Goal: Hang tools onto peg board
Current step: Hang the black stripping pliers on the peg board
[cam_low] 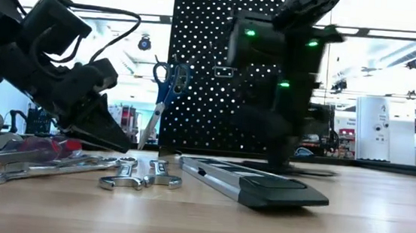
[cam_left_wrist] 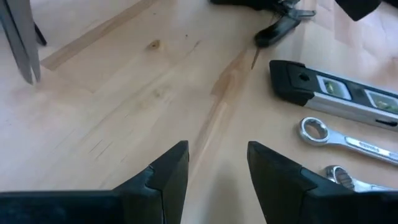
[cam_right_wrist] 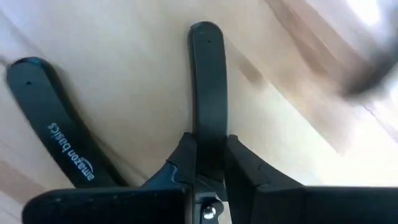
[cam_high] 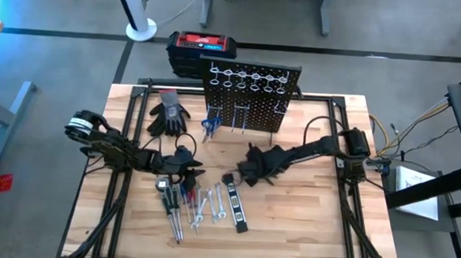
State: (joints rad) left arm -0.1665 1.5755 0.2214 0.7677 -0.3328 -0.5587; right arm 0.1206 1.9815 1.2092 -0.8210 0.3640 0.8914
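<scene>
Pinching one black handle of the dark pliers (cam_right_wrist: 207, 93) between its fingers, the right claw (cam_right_wrist: 210, 163) sits low on the worktop (cam_high: 305, 220), the peg board (cam_high: 252, 98) just behind it. The left claw (cam_left_wrist: 217, 177) is half-open and empty, with the wrenches (cam_left_wrist: 339, 138) and level bar (cam_left_wrist: 329, 90) just ahead.

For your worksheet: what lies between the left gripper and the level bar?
In the left wrist view, the wrenches lie between the left gripper and the level bar.

Bare tabletop (cam_high: 305, 216) right of level bar (cam_high: 237, 207)
</scene>
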